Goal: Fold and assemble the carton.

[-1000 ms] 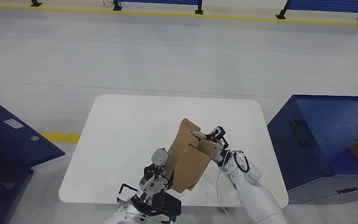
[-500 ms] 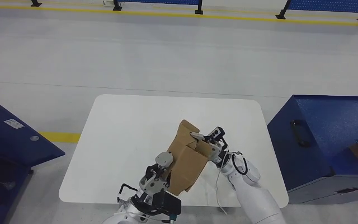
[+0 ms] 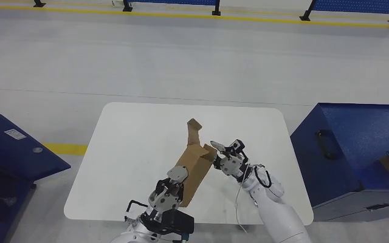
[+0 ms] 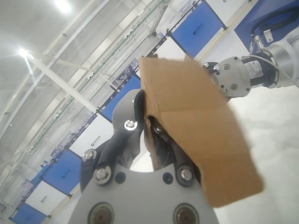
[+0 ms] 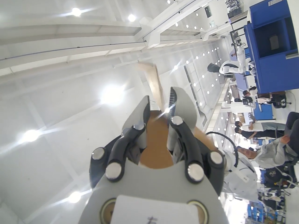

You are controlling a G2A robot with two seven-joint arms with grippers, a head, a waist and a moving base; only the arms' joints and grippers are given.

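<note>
Left gripper clenched on lower edge of the one brown carton. Right gripper part-open, fingers apart, with a carton flap between them against one pad. Carton is partly folded and tilted over the near middle of the one white table, between both grippers.
</note>
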